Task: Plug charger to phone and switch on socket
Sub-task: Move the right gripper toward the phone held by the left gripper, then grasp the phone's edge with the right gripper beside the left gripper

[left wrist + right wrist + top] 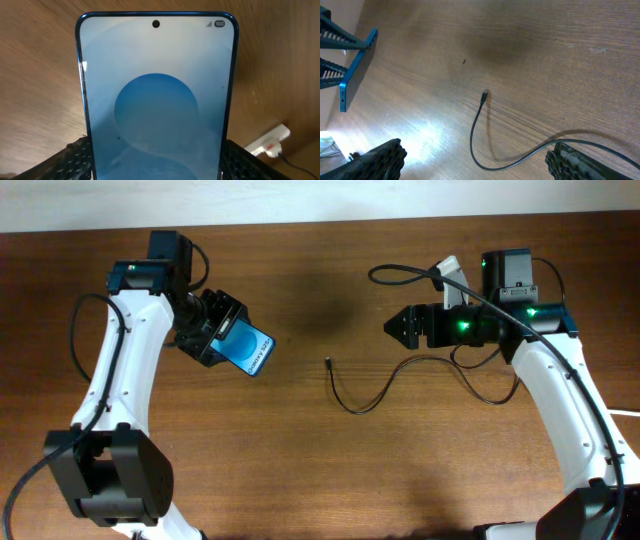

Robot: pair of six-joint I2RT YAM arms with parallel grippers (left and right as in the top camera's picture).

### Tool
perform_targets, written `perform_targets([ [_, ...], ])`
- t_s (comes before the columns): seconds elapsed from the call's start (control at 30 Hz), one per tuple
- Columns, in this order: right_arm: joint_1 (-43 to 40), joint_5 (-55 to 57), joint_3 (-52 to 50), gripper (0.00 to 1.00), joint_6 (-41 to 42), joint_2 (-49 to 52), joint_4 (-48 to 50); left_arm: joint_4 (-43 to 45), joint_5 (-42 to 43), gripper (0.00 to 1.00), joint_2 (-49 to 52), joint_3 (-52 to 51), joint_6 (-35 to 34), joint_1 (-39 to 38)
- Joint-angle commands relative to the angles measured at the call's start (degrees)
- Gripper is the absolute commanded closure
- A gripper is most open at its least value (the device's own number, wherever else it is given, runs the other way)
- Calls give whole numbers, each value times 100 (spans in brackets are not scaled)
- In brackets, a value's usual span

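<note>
My left gripper [225, 340] is shut on the phone [247, 347], holding it above the table at the left with its blue screen up. In the left wrist view the phone [156, 95] fills the frame between my fingers. The charger, a thin black cable [372, 396], lies on the table in a curve; its plug tip [329, 363] points toward the back of the table, apart from the phone. My right gripper [398, 326] is open and empty above the cable. In the right wrist view the plug tip [484, 94] lies ahead of the open fingers [475, 160]. The socket [449, 275] is partly hidden behind the right arm.
A wooden table [300, 470] carries everything. The socket shows small at the lower right of the left wrist view [270, 141]. The phone's edge shows at the far left of the right wrist view [356, 70]. A thick cord [400, 273] loops near the socket.
</note>
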Motion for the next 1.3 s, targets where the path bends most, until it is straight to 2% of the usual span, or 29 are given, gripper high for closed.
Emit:
perform_targets([
  [0.0,37,33,94,4,-13,33,17,28,293,100,-280,-39,96,-7],
  [0.13,39,31,94,4,-9,33,17,76,369,100,-280,-39,55,-7],
  [0.3,223,33,94,6,411,33,225,201,372,100,-280,-44,-1069,-87],
  [0.43,511,37,94,8,1023,33,686,466,243,100,-278,-44,-1930,-337],
  [0.5,647,125,94,13,1353,33,859,612,223,100,-278,-44,-2354,-481],
  [0.6,874,603,94,18,2208,33,1034,896,223,100,-278,-44,-2669,-756],
  [0.73,1156,614,94,21,2684,33,1349,1036,219,100,-278,-44,-3095,-994],
  [0.93,1646,612,94,23,3095,33,1801,1193,273,100,-278,-44,-3436,-1209],
  [1.17,2057,1231,85,39,3530,37,1790,1596,846,100,-278,-44,-3436,-1211],
  [1.27,2098,1261,85,41,3571,44,1794,1613,892,100,-280,-44,-3434,-1213],
])
